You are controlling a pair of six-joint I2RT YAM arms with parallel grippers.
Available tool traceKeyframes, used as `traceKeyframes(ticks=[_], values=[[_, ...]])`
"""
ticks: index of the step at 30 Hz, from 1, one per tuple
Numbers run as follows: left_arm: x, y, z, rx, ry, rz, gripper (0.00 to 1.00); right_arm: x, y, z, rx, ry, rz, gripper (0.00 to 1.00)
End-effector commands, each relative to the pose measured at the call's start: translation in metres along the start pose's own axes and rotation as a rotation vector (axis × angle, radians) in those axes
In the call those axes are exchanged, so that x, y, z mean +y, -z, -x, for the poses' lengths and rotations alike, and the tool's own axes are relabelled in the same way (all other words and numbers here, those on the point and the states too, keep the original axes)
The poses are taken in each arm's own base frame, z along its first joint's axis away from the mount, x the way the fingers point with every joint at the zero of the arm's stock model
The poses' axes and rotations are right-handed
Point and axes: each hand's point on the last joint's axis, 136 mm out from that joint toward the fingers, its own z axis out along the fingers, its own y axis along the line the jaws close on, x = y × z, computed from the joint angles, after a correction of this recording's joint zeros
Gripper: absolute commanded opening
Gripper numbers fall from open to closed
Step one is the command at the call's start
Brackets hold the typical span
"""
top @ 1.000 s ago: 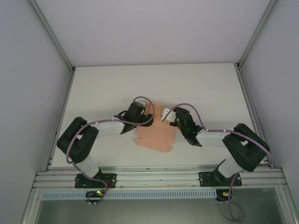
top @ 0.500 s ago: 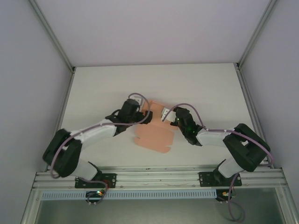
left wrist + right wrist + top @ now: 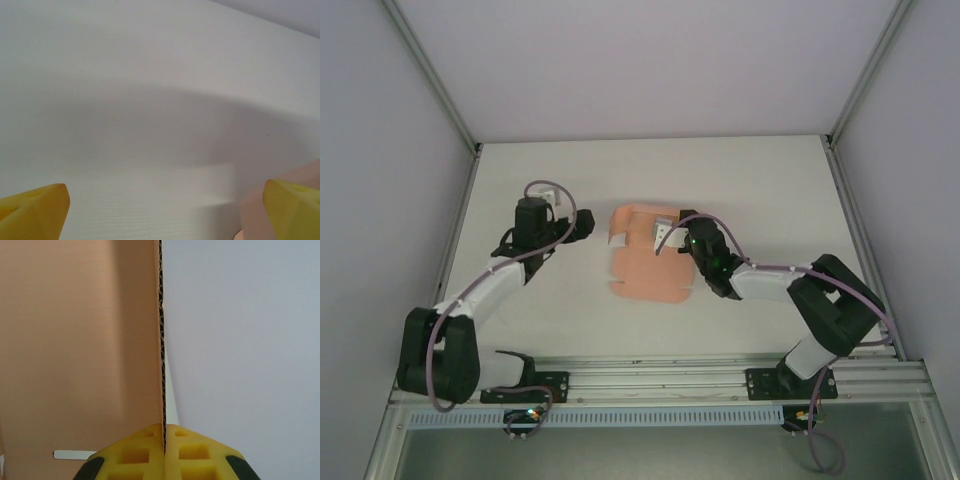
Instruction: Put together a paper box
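The right gripper is closed on the paper box, which is a salmon-pink cut sheet partly folded up, with its far and left walls standing. In the top view the sheet spreads out from the right gripper's tips towards the near edge. Its far strip stands up as a wall where the tips hold it.

In the right wrist view the two yellow fingers press together on the thin edge of the card. The corrugated edge runs straight up from between them. The broad pink face of the card lies to the left of the fingers and a pale plain surface lies to their right. A narrow white slot shows in the card low on the left, just beside the fingers.

The left gripper is wide open and holds nothing. It sits over bare table, apart from the sheet, with the sheet on its right-hand side. In the left wrist view its yellow fingers stand far apart at the bottom corners. A corner of the pink card shows just beside the right-hand finger. I cannot tell whether that finger touches the card. Ahead of the left gripper lies only white table with a soft shadow across it.
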Motion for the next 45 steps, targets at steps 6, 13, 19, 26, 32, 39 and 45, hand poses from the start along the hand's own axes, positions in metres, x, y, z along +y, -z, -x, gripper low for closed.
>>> traceKeyframes(ticks=[6,13,19,26,32,39,45], values=[[-0.035,-0.043,-0.028,0.139,-0.01,-0.264,1.0,0.007,-0.008,0.0,0.033,0.235,-0.066,0.01],[-0.053,-0.056,-0.046,0.171,-0.067,-0.331,1.0,0.01,-0.013,0.002,0.023,0.332,-0.185,0.0],[-0.061,-0.06,-0.062,0.205,-0.186,-0.304,0.99,0.018,-0.012,0.006,0.004,0.328,-0.186,0.0],[-0.079,-0.069,-0.076,0.22,-0.299,-0.319,0.9,0.015,-0.008,0.008,0.003,0.323,-0.187,0.0],[-0.09,-0.083,-0.074,0.155,-0.384,-0.274,0.72,0.024,-0.007,0.011,-0.001,0.32,-0.154,0.0],[-0.099,-0.1,-0.068,0.058,-0.383,-0.246,0.49,0.037,-0.007,0.007,0.016,0.312,-0.097,0.0],[-0.111,-0.106,-0.062,-0.004,-0.396,-0.251,0.42,0.049,-0.007,0.004,0.023,0.305,-0.036,0.0]])
